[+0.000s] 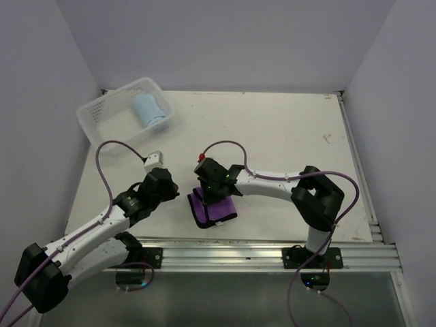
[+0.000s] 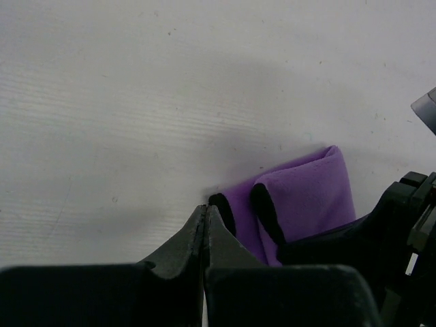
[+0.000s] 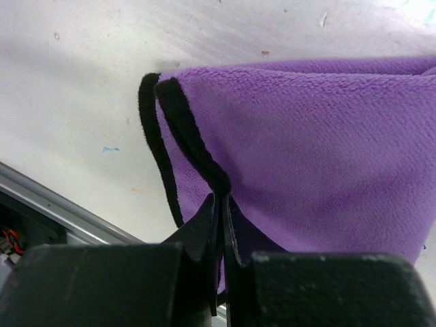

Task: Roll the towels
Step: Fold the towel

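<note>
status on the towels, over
Left gripper jaws shut, empty, beside purple towel. Right gripper jaws shut on its edge. Blue towel rolled in basket. Nothing blocking.

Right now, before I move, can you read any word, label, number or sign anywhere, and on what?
None: no readable text in any view.
purple towel: plain pile, black edging, no tag showing.
light blue towel and white basket: no print visible.
table: only small scuffs and specks, no writing.
</note>
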Action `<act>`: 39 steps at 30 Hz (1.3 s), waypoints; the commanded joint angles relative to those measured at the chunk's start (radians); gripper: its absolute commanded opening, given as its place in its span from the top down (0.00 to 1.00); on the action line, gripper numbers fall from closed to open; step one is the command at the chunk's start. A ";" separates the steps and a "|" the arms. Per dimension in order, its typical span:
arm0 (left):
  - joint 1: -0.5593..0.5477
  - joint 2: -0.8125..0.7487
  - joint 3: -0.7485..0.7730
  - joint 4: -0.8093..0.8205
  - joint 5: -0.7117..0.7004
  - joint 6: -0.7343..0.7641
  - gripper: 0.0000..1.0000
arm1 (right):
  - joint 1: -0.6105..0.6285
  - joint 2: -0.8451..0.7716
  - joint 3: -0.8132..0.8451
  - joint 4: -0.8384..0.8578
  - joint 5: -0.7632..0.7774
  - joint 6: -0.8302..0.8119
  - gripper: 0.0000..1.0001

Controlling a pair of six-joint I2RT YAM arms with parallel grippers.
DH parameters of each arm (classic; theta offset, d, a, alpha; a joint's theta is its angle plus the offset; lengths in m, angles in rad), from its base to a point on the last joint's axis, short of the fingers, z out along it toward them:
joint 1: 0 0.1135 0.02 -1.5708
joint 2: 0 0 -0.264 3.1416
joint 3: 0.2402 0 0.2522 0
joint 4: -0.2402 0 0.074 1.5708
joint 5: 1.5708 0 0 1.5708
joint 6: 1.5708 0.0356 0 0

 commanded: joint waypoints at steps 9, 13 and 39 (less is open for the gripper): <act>-0.003 0.122 -0.101 0.257 0.077 -0.065 1.00 | -0.019 -0.051 0.023 0.026 0.007 0.024 1.00; -0.007 0.149 -0.110 0.291 0.088 -0.058 1.00 | -0.019 -0.045 0.032 0.029 0.001 0.027 1.00; -0.034 0.294 -0.098 0.395 0.088 -0.041 1.00 | 0.011 -0.073 0.001 0.063 -0.035 0.037 1.00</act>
